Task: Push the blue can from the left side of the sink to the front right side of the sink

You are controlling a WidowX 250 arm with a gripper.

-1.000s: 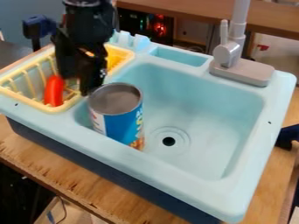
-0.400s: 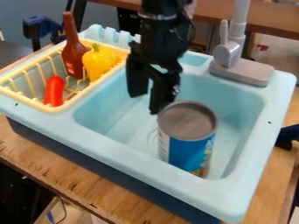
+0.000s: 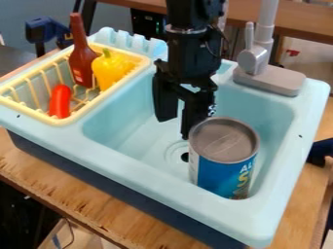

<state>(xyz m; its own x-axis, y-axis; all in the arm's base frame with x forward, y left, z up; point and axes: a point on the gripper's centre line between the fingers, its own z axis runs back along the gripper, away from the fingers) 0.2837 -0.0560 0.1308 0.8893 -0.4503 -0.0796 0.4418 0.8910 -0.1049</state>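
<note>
Pincer (image 3: pixel 176 127) parted wide, its two black fingers hang down over the sink (image 3: pixel 117 163) with nothing seen between them. The finger on the right of the view comes down right beside the upper left edge of a big blue-labelled food can (image 3: pixel 224 168); whether the two actually touch, I cannot tell from this angle. The can stands upright, or very nearly so, in the light-blue basin, toward the near right corner, with its grey-brown end (image 3: pixel 224 140) facing up. Just left of it and slightly farther back is the dark drain hole (image 3: pixel 185 157).

Farther out, at the left, a pale yellow dish rack (image 3: pixel 26 110) sits in the sink unit. It holds a brown toy bottle (image 3: pixel 81 61) standing at its far side, a yellow toy bell pepper (image 3: pixel 109 70) just right of the bottle, and a long red toy piece (image 3: pixel 60 101) nearer the front. At the far right a grey faucet (image 3: pixel 257 58) rises from its base, and the whole unit rests on a wooden surface (image 3: pixel 71 194).

As for progress, the work seems to centre on the can. It is already down inside the basin and free of the pincer's grasp, so I judge most of it done: perhaps a small nudge remains, then backing the pincer clear.
</note>
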